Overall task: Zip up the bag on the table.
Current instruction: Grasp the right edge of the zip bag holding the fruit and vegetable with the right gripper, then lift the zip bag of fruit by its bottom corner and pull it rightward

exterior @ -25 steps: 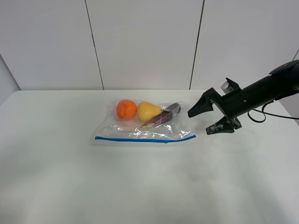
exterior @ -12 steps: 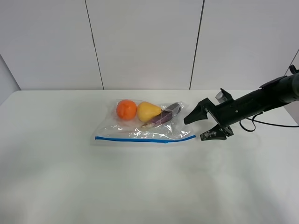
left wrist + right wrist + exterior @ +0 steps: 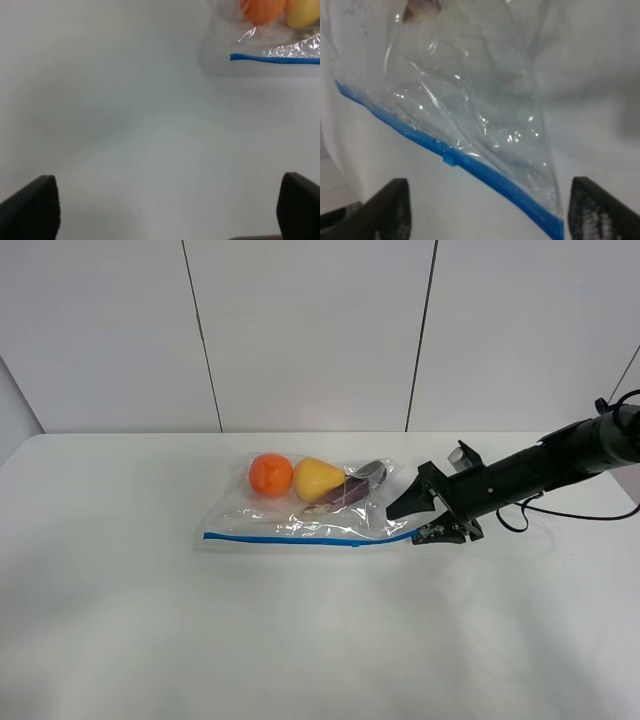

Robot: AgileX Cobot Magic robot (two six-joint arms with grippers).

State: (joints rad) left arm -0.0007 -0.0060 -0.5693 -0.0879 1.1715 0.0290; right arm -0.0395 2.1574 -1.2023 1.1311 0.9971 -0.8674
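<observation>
A clear, crinkly zip bag (image 3: 300,512) lies flat near the middle of a large white table (image 3: 150,640), its blue zipper strip (image 3: 310,537) running along the edge nearest the high camera; inside, toward the far side, an orange (image 3: 270,474), a yellow pear (image 3: 318,478) and a purple eggplant (image 3: 362,483) sit in a close row. The right gripper (image 3: 405,526) reaches in low from the right; it is closing, its two black fingers (image 3: 390,210) still apart, straddling the right-hand end of the strip without gripping it; the right wrist view shows strip and loose film lying between them. The left gripper (image 3: 165,212) is released, jaws far apart and holding nothing, over bare table well apart from the bag's left corner; that arm does not appear in the high view.

Judged from this: nothing pins the bag, so a pull along the strip would probably drag the light bag across the smooth top instead of sealing it; closing on slack film rather than the strip could crumple the corner or slip off.

A small blue tab (image 3: 449,159) sits partway along the strip; whether it is a slider is too small to tell; whether any of the seal is already pressed together cannot be made out; glare on the film blurs the bag's far edge.
</observation>
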